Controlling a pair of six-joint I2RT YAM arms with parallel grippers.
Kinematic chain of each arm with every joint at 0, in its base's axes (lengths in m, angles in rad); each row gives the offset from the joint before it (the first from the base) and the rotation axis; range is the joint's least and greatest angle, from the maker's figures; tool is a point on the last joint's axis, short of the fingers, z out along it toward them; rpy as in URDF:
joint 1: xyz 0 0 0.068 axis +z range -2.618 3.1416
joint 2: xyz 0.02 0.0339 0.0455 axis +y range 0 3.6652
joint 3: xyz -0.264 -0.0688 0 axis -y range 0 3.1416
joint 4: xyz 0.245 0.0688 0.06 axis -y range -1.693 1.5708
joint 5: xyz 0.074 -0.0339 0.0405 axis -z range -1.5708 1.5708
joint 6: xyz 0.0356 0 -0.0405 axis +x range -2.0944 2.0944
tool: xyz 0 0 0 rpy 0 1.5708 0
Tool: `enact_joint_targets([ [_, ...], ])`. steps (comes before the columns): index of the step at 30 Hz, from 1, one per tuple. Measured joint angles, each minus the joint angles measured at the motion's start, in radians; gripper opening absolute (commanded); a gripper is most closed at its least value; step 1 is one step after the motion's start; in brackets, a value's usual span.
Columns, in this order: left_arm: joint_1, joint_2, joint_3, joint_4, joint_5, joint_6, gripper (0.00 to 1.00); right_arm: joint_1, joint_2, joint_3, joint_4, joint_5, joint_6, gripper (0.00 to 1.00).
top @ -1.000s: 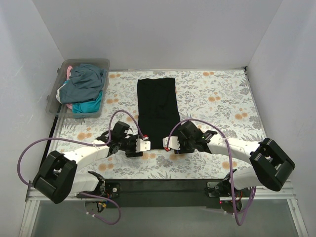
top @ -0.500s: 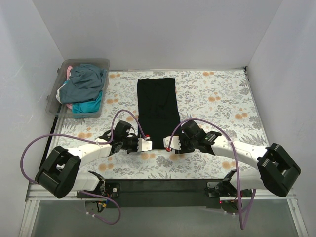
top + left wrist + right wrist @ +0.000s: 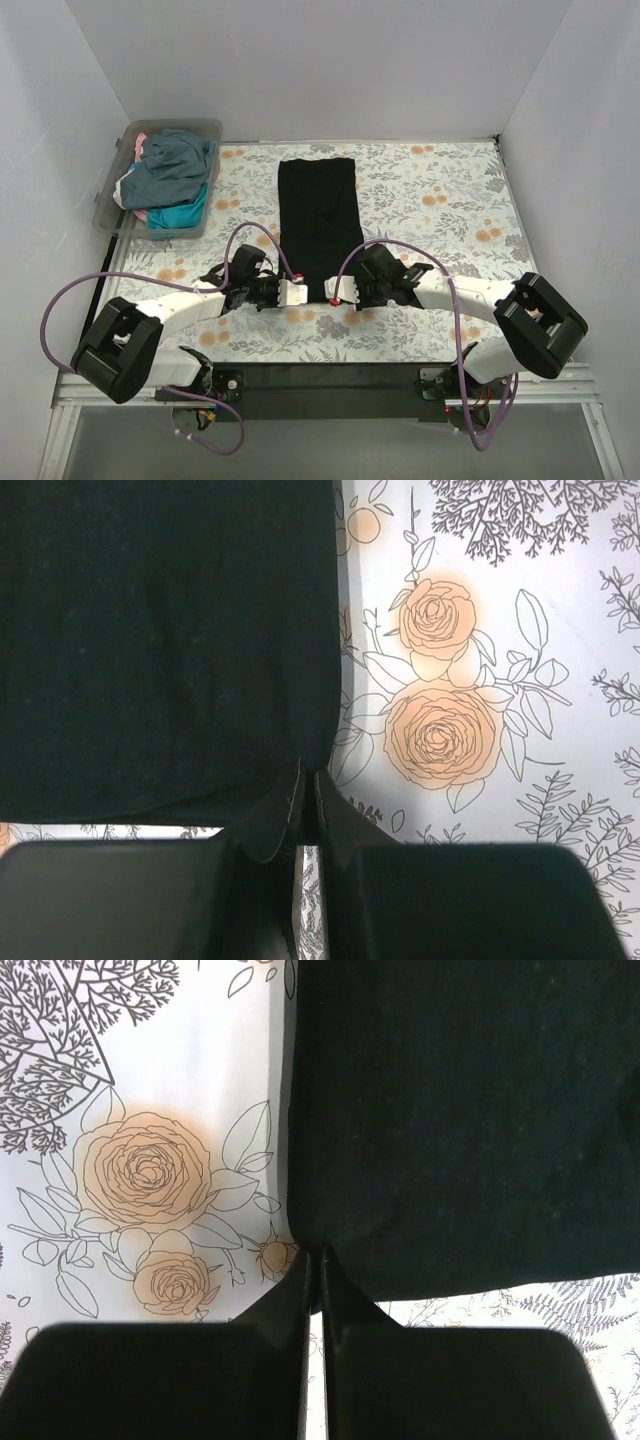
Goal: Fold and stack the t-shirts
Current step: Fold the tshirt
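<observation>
L pincer (image 3: 308, 780), R pincer (image 3: 316, 1260) nip black t-shirt (image 3: 318, 210) near corners, tips hidden.

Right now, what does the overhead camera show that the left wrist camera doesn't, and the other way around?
Only overhead: the clear bin of crumpled shirts at the far left, the right gripper at one near corner of the black t-shirt, and that shirt's full length. Only left wrist: the left gripper shut, pinching a fold of cloth at the corner beside two orange roses. Both: the black t-shirt, the floral covering and the left gripper.
</observation>
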Motion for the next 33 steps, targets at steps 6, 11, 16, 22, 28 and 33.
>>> enact_joint_targets([
  [6,0.000,-0.007,0.047,-0.097,0.006,-0.041,0.00,0.000,-0.016,0.013,-0.058,-0.007,0.010,0.01],
  [11,-0.001,-0.024,0.188,-0.259,0.046,-0.083,0.00,-0.015,-0.055,0.130,-0.271,-0.035,0.008,0.01],
  [16,0.000,-0.116,0.242,-0.415,0.080,-0.066,0.00,-0.028,-0.153,0.208,-0.388,-0.064,0.008,0.01],
  [22,-0.003,-0.185,0.299,-0.636,0.169,-0.037,0.00,0.014,-0.256,0.210,-0.518,-0.121,0.022,0.01],
  [28,-0.006,-0.202,0.373,-0.892,0.274,-0.023,0.00,0.159,-0.384,0.223,-0.612,-0.129,0.056,0.01],
  [33,-0.001,-0.194,0.493,-0.983,0.309,-0.093,0.00,0.125,-0.334,0.317,-0.664,-0.119,0.034,0.01],
])
